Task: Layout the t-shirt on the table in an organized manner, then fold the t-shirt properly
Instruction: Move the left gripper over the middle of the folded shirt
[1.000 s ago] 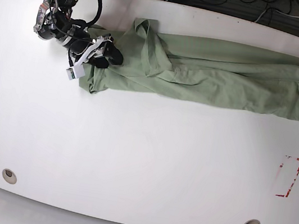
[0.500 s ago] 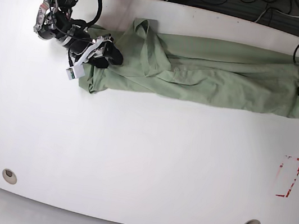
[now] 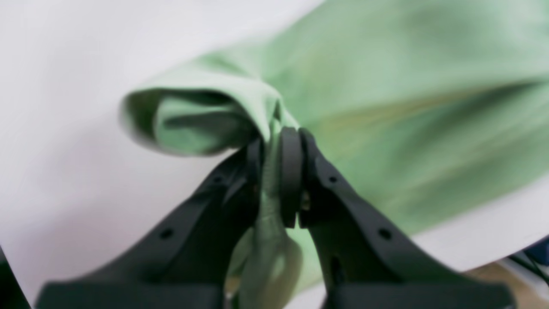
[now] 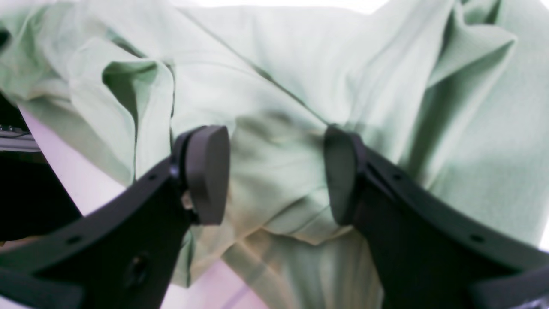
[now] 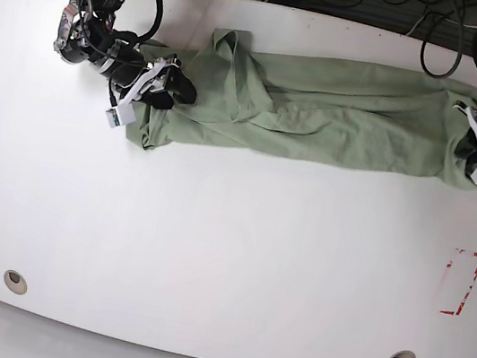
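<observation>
T-shirt [image 5: 322, 110] lies stretched in a bunched band across the table's [image 5: 227, 250] far half; left gripper [image 3: 274, 171] pinches its edge, right gripper [image 4: 274, 171] stands spread over folds.

- Left gripper [image 3: 279, 180]: matte black fingers, round rubbery pads, small screw holes.
- Right gripper [image 4: 274, 176]: same black build.
- Arms: black, silver joints, black cables, white labels.
</observation>
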### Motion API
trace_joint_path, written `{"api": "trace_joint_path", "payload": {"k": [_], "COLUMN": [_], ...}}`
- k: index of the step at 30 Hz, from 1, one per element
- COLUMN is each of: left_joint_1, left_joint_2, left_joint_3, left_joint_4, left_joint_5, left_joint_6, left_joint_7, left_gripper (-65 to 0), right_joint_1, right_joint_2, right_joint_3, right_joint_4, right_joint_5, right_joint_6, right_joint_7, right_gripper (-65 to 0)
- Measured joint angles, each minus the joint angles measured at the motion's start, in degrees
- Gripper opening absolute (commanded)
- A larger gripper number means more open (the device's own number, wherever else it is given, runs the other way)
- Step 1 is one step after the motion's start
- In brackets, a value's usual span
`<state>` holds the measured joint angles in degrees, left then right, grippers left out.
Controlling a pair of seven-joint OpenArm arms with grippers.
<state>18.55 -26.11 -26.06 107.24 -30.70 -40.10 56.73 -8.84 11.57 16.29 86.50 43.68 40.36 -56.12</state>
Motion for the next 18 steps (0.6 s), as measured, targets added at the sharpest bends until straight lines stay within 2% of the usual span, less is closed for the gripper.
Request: {"api": "trace_joint_path", "payload": {"k": [5, 11, 18], "left_joint_1": [1.4, -0.94, -5.29], "left_joint_2": [0.66, 2.34, 6.69], "left_joint_3": [3.65, 8.83, 10.75], "left_joint_4": [5.03, 6.05, 6.16], "left_joint_5": [2.69, 2.47, 2.47], "left_joint_6": [0.0, 0.09, 0.15], "left_joint_7": [3.1, 7.32, 11.39], "left_gripper": [-62.5, -62.4, -62.2], "right_joint_1": [0.02, 0.02, -0.02], "right_joint_2": [-0.48, -1.46, -1.44], "right_joint_3": [0.09, 0.09, 0.07], "right_joint_4": [0.0, 0.0, 0.0], "right_joint_5": [-0.24, -0.37, -0.39], "right_joint_6": [-0.02, -0.04, -0.02], "right_joint_7": [0.0, 0.2, 0.2], "right_gripper": [-31.4, -31.4, -31.4]}}
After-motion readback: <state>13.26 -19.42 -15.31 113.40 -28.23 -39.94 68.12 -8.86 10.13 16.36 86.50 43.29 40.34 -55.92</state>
